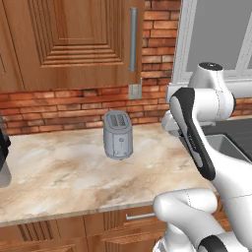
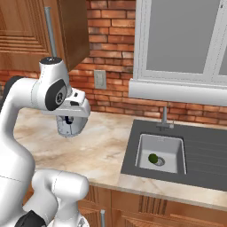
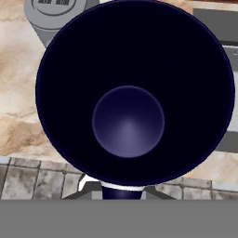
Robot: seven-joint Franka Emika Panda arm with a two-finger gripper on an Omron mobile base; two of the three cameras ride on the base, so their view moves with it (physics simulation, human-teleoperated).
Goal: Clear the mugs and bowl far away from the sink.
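The jaws are clenched on the dark navy mug, held up above the marbled beige table between the silver toaster near the back edge and the dark grey sink at the table's right end, its square basin holding a small green fruit.

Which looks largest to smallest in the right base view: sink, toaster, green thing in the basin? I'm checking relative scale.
1. sink, widest by far.
2. toaster, partly hidden by the arm, so its full size is unsure.
3. small green object in the basin.
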